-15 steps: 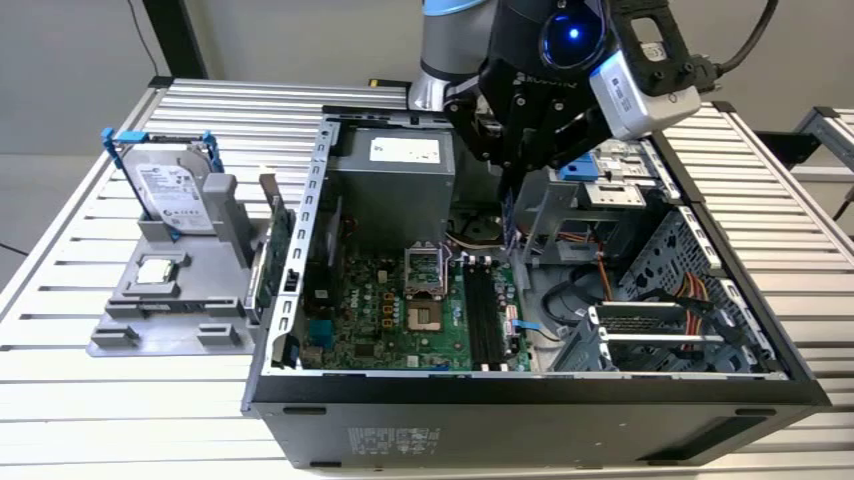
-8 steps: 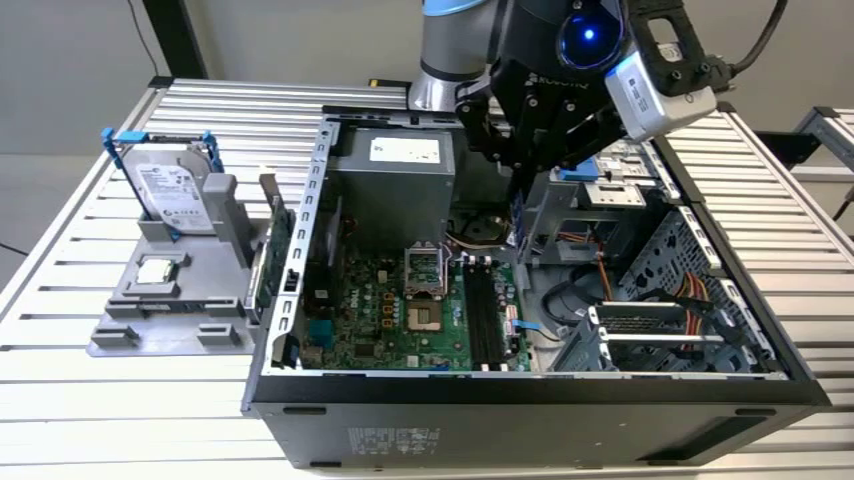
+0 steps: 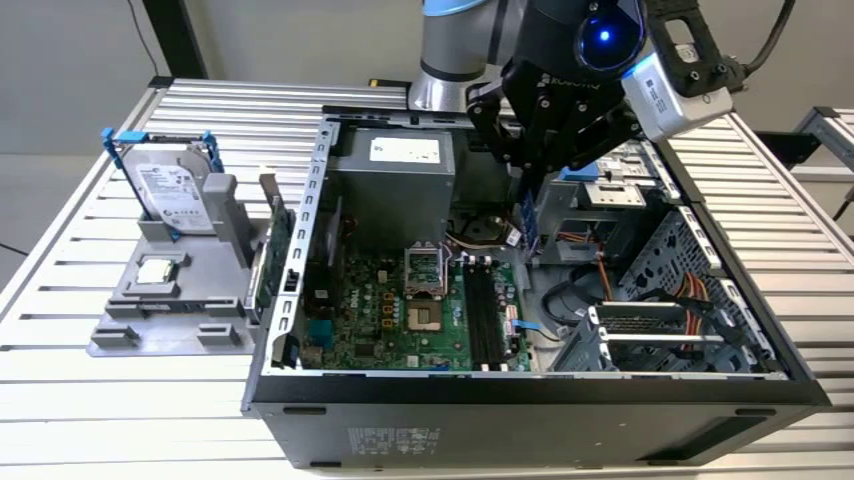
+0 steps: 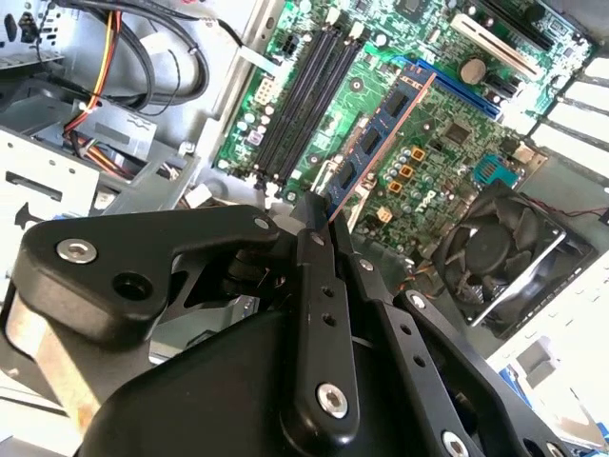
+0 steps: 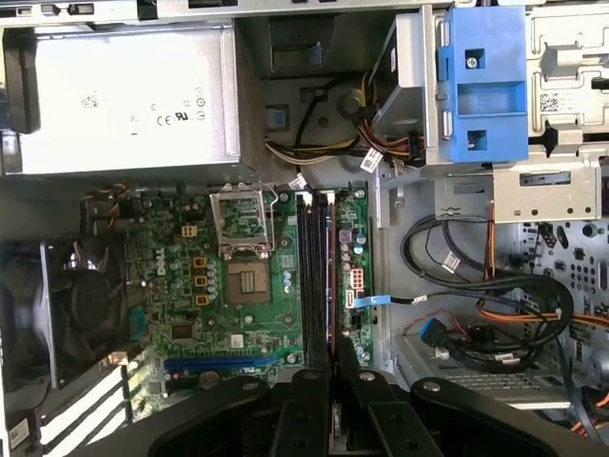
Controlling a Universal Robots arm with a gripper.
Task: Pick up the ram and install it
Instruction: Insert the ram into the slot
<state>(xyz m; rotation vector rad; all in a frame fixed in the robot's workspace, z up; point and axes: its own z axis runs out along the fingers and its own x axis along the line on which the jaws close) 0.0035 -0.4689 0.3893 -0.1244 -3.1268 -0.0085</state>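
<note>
Holding the ram (image 4: 376,143) tight in my pincer (image 4: 319,224), I hang above the black slots (image 5: 314,267) in the computer case (image 3: 534,395). Picking up is done; the ram is not in yet.

Arm reaching down from above, wrist vertical, hand (image 3: 534,190) pointing downward, fingers (image 4: 314,249) pinched together

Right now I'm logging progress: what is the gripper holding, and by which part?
The gripper holds the ram by the middle of its long top edge, above the motherboard.
</note>
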